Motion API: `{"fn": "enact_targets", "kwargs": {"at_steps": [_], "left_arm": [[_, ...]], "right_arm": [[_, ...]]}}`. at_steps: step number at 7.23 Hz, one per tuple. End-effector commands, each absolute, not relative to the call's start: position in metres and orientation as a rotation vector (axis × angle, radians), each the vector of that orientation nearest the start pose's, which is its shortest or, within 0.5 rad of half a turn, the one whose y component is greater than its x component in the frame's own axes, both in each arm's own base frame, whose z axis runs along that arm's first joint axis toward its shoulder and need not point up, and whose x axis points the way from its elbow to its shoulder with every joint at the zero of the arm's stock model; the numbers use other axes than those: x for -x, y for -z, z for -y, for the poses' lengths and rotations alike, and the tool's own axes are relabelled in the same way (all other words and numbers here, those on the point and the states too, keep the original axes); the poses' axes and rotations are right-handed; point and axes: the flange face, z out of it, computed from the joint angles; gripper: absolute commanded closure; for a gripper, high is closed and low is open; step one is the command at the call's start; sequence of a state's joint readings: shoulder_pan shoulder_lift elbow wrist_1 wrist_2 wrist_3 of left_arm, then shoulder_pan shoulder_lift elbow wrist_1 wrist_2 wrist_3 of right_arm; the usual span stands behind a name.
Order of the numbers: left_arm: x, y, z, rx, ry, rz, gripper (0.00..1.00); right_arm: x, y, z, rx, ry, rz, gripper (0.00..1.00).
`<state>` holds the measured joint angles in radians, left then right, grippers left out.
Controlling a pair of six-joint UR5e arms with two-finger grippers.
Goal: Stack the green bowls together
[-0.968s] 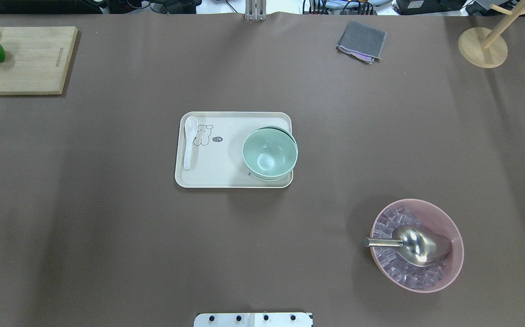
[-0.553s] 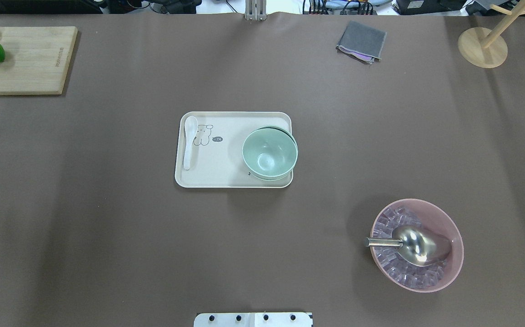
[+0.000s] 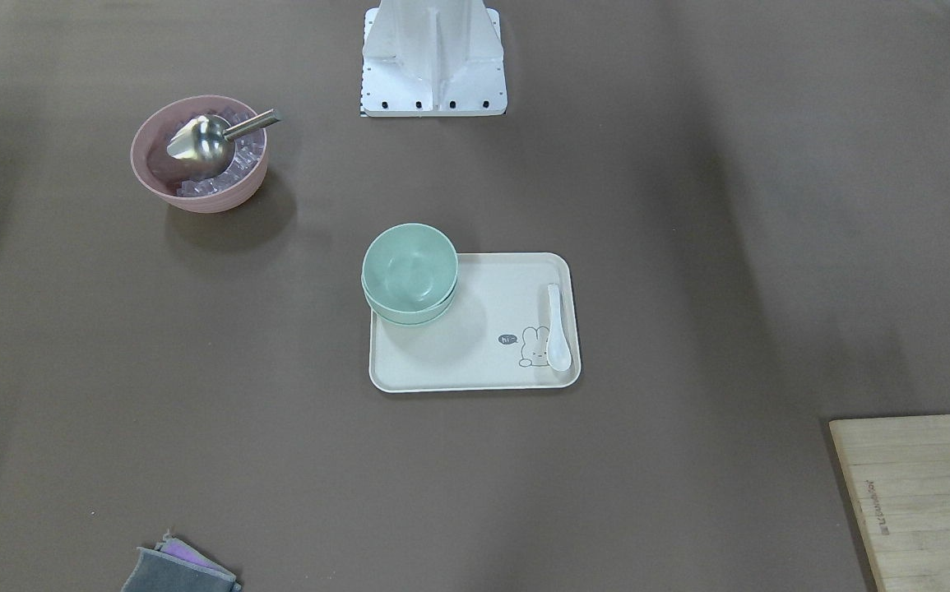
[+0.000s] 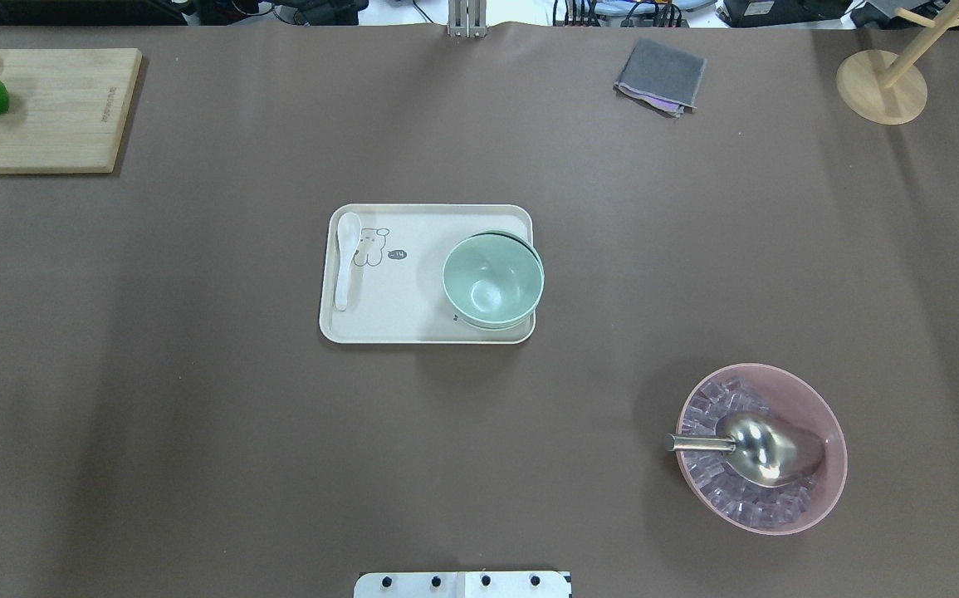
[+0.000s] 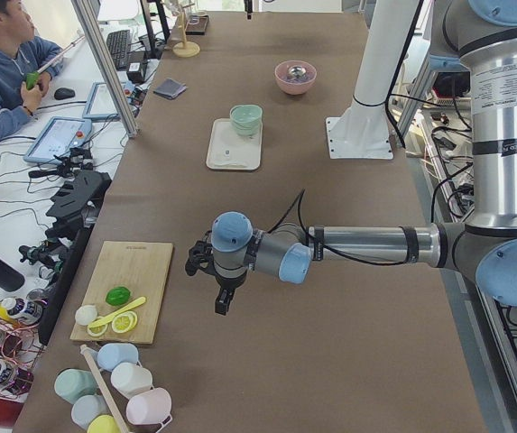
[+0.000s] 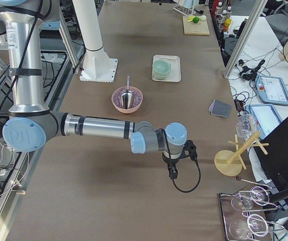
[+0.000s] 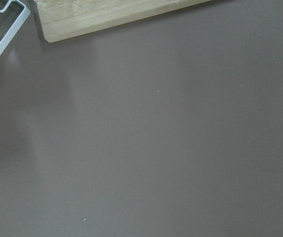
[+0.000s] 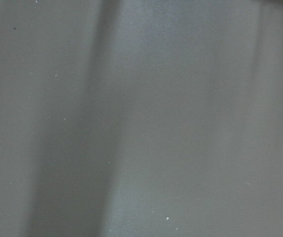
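Note:
The green bowls (image 4: 492, 281) sit nested in one stack on the right end of a cream tray (image 4: 413, 328); I make out at least two rims. The stack also shows in the front-facing view (image 3: 409, 271) and in both side views (image 5: 246, 117) (image 6: 161, 68). My left gripper (image 5: 223, 305) hangs low over bare table near the cutting board, far from the tray. My right gripper (image 6: 173, 173) hangs low over bare table near the wooden stand, also far from it. I cannot tell whether either is open or shut. The right wrist view shows only table surface; the left also shows the edge of the cutting board and a corner of a white rack.
A white spoon (image 4: 346, 257) lies on the tray's left end. A pink bowl (image 4: 819, 507) with ice and a metal scoop (image 4: 765, 448) stands front right. A cutting board (image 4: 56, 108) with fruit is back left, a grey cloth (image 4: 660, 75) and wooden stand (image 4: 882, 87) back right.

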<state>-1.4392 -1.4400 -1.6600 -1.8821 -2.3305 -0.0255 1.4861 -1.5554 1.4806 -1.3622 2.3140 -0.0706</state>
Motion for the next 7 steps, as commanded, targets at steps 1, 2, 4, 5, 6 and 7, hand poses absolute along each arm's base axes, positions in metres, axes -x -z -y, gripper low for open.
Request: {"fn": "enact_targets", "kwargs": {"at_steps": [1,2,4,5,6,7], "left_arm": [[0.004,-0.637,0.461,-0.182,-0.183,-0.779,0.02],[0.003,-0.619,0.466,-0.152,-0.123,-0.785,0.02],[0.003,-0.616,0.465,-0.139,-0.112,-0.788,0.02],[0.003,-0.617,0.465,-0.142,-0.114,-0.785,0.02],[0.004,-0.617,0.463,-0.149,-0.122,-0.778,0.02],[0.004,-0.618,0.460,-0.150,-0.125,-0.786,0.02]], "right_arm": [[-0.022,-0.677,0.510,-0.119,0.197,0.742,0.00],[-0.022,-0.677,0.510,-0.120,0.198,0.742,0.00],[-0.022,-0.677,0.510,-0.120,0.198,0.742,0.00],[-0.022,-0.677,0.510,-0.120,0.198,0.742,0.00],[-0.022,-0.677,0.510,-0.120,0.198,0.742,0.00],[-0.022,-0.676,0.510,-0.122,0.199,0.743,0.00]]}}
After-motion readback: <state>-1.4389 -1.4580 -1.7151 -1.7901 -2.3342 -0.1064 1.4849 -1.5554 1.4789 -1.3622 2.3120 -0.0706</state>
